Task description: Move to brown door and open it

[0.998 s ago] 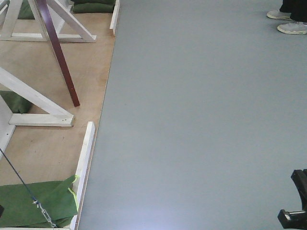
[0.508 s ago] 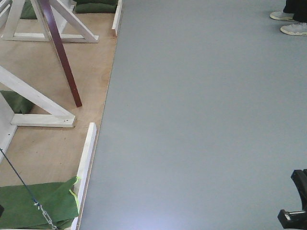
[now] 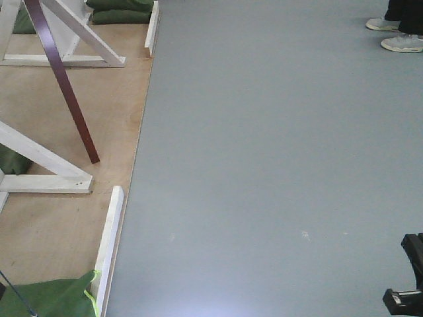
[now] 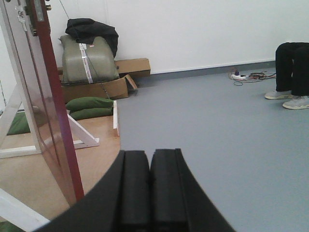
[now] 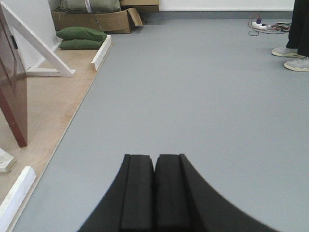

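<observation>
I see the left pincer (image 4: 150, 188) and right pincer (image 5: 154, 193) both pressed together on nothing, while the brown door (image 4: 53, 111) stands to my left on the plywood platform (image 3: 59, 224).

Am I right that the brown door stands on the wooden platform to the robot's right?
Not quite: the brown door stands on the wooden platform to the robot's left, as the exterior front-facing view shows.

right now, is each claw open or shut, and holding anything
left claw: closed, holding nothing
right claw: closed, holding nothing
</observation>
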`<state>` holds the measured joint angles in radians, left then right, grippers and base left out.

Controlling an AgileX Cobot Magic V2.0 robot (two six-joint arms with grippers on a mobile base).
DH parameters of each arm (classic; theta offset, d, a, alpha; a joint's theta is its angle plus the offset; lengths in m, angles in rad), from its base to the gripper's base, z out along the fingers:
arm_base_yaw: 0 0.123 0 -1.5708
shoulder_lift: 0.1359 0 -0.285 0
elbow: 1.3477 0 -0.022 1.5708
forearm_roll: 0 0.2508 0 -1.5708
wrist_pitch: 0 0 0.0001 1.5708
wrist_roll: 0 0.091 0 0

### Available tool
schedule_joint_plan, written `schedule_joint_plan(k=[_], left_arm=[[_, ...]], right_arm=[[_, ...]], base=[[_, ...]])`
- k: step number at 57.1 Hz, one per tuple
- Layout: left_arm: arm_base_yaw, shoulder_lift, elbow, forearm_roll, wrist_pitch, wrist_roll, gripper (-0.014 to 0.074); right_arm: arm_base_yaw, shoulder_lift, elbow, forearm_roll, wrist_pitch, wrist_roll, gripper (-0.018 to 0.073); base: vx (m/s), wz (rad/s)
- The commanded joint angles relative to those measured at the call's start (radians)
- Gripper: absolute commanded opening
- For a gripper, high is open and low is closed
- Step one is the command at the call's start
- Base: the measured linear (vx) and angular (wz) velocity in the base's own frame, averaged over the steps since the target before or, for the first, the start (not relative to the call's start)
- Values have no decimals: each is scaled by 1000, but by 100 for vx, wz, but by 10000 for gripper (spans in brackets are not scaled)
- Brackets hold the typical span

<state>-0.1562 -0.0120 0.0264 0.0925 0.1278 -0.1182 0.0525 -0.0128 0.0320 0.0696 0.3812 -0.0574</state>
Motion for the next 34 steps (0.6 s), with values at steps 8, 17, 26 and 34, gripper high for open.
schedule_joint_plan(k=[8, 17, 26, 34], left_arm=[[-2, -13, -17, -7, -74, -1, -6], [-2, -13, -17, -7, -74, -1, -6], [-2, -13, -17, -7, -74, -1, -6], [-2, -13, -17, -7, -74, -1, -6]], right_arm=[[1, -6, 3, -4, -77, -8, 0], [1, -6, 3, -4, -81, -8, 0], [1, -6, 3, -4, -80, -8, 0], [1, -6, 3, -4, -80, -8, 0]], base=[[23, 8], [29, 18], [34, 15], [37, 11]])
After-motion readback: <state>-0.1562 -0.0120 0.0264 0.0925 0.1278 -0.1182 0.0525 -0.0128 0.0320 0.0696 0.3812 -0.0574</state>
